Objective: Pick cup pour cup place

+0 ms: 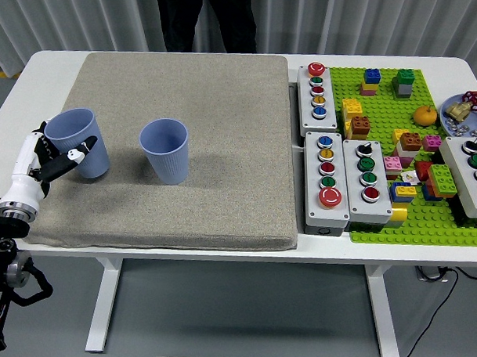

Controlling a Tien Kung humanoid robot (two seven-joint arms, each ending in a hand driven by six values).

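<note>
Two cups: a pair of pale blue ribbed plastic cups stand on a grey-beige fabric mat (190, 149) that covers the left part of a white table (382, 252)
Left cup (77, 143): near the mat's left edge, tilted slightly with its open mouth leaning toward the left; the inside shows no contents
Left hand (50, 158): white and black five-fingered hand entering from the picture's left edge, wrapped around the left cup's lower left side; one black-tipped finger (82, 149) lies across the cup's front wall, others curl behind it, so the hand is grasping this cup
Cup relative to hand: the cup sits just right of the palm and touching it, its rim above the fingers
Second cup (165, 151): upright on the mat, to the right of the held cup and clearly apart from it, nothing touching it
Right hand: out of sight
Button boxes (336, 163): several grey boxes with coloured push buttons, right of the mat
Green baseplate (428, 219): bright green studded plate on the table's right side, carrying scattered coloured building bricks and a small orange fruit (426, 115)
Person (205, 19): dark-clothed legs standing at the table's far side, hands not visible
</note>
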